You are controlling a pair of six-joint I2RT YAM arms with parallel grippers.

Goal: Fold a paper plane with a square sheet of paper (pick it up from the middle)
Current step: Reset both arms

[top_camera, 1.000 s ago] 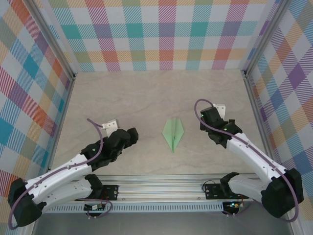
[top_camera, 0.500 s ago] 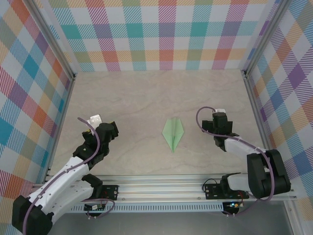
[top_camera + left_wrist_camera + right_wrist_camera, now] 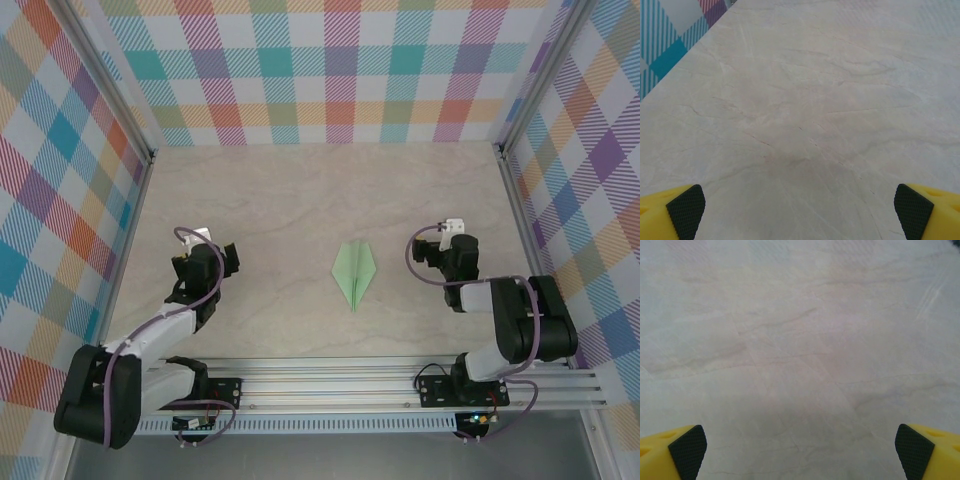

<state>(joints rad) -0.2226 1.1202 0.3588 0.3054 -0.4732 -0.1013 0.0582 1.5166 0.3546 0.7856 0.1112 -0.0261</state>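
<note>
**Folded plane lying on the surface**

I see a pale, marble-veined surface bounded by checked panels. On it lies the mint-green paper plane, flat, slightly right of centre, its point toward the near edge.

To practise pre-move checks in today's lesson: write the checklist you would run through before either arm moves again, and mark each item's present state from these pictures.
1. Paper plane is folded to a pointed dart with a centre crease: ok.
2. The plane lies free on the table, between the two arms: ok.
3. Left end effector is open, with nothing between its fingers: ok.
4. Right end effector is open, with nothing between its fingers: ok.
5. Both end effectors stand apart from the plane, one off to each side: ok.
6. Folds are pressed tight and the wings are even: cannot tell, the plane is too small in the top view.
</note>
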